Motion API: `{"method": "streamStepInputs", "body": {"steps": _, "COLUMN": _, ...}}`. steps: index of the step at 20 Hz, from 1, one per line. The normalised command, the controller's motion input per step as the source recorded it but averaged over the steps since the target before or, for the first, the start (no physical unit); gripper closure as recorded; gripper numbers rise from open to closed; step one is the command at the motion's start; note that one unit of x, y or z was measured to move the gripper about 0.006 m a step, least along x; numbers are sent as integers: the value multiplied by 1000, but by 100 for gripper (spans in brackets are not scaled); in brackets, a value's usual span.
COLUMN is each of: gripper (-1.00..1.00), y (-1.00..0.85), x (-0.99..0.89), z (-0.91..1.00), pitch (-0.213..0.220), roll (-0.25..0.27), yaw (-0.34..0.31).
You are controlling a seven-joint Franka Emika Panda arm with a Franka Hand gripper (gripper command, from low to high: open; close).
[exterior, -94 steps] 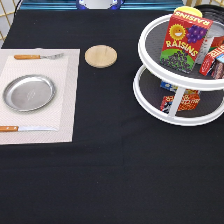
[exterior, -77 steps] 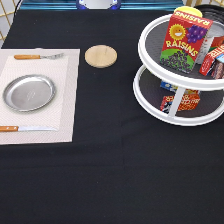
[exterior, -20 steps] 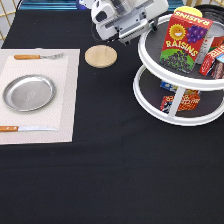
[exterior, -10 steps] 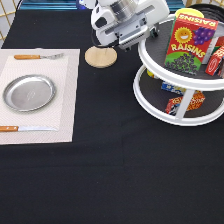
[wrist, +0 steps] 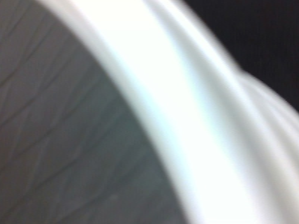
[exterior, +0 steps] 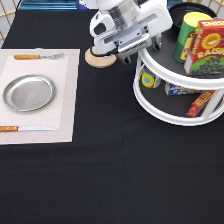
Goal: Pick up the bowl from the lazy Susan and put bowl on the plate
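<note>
The white two-tier lazy Susan stands at the exterior view's right. The glossy black bowl sits on its upper tier at the far side, partly hidden behind a yellow-green can. My gripper is at the near-left rim of the upper tier, apart from the bowl. The silver plate lies bare on a placemat at the exterior view's left. The wrist view shows only the white rim and the grey mesh shelf from very close.
A raisins box stands on the upper tier. A small can, a blue box and a red box are on the lower tier. A wooden coaster lies beside the gripper. A fork and knife flank the plate.
The arm came in from the exterior view's top and reached the upper tier's rim. The turntable has turned: the raisins box swung right and the bowl came further into view.
</note>
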Motion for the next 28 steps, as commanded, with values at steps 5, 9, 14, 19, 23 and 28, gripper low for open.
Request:
{"method": "streamStepInputs", "body": {"steps": 5, "gripper": -100, "y": -105, "x": 189, "z": 291, "pitch": -75, "roll": 11, "yaw": 56}}
{"method": "streamStepInputs", "body": {"steps": 9, "gripper": -100, "y": -84, "x": -261, "z": 720, "pitch": -12, "roll": 33, "yaw": 63}}
{"method": "streamStepInputs", "body": {"steps": 14, "gripper": -100, "y": 0, "x": -542, "z": 565, "pitch": 47, "roll": 32, "yaw": 92}}
{"method": "streamStepInputs", "body": {"steps": 19, "gripper": -100, "y": 0, "x": -635, "z": 216, "pitch": 108, "roll": 54, "yaw": 106}}
{"method": "streamStepInputs", "body": {"steps": 23, "gripper": -100, "y": -199, "x": -451, "z": 21, "pitch": 137, "roll": 102, "yaw": 77}}
{"method": "streamStepInputs", "body": {"steps": 28, "gripper": -100, "y": -410, "x": -107, "z": -159, "pitch": 130, "roll": 107, "yaw": 39}}
